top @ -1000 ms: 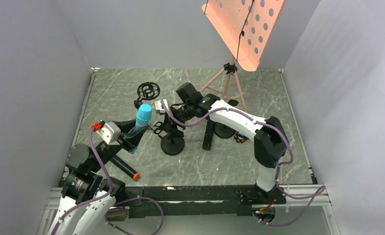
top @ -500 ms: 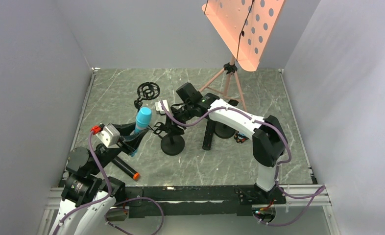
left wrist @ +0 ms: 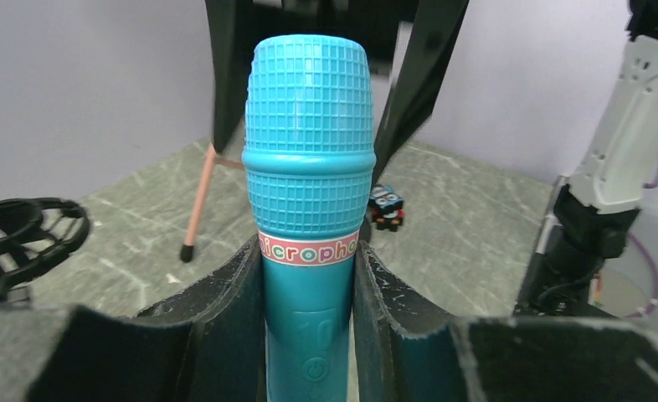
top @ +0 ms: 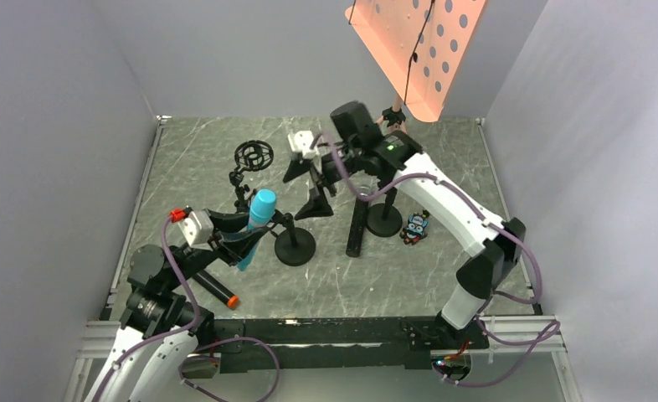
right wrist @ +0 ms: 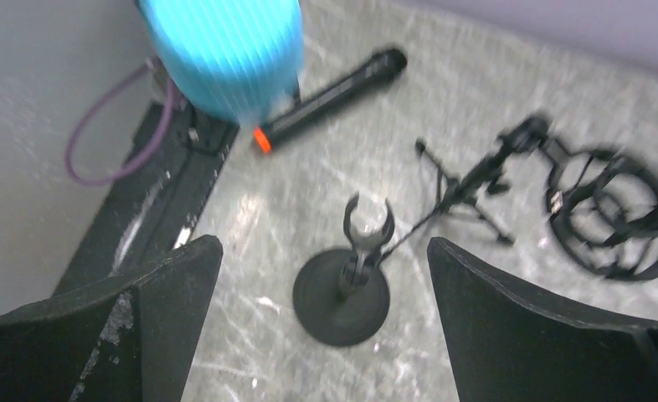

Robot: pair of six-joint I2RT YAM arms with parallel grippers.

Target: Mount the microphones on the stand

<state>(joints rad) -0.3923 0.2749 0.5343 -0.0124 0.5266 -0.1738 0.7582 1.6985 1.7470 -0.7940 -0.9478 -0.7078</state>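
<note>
From above, the left gripper (top: 244, 239) is clamped on the teal-blue mic (top: 260, 213). The mic's head points up, just beside the round stand (top: 295, 244). The right gripper (top: 307, 188) hangs over the table with its jaws wide apart.

From the left wrist, both fingers (left wrist: 225, 322) squeeze the teal-blue mic (left wrist: 309, 193).

From the right wrist, the stand (right wrist: 342, 289) sits between the spread jaws. The black mic (right wrist: 330, 88) with the orange-red end lies on the table.

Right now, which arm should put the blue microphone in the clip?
Probably left: the left gripper is shut on the teal microphone, close beside the stand clip. The right gripper is open and empty, up above the stand.
</note>
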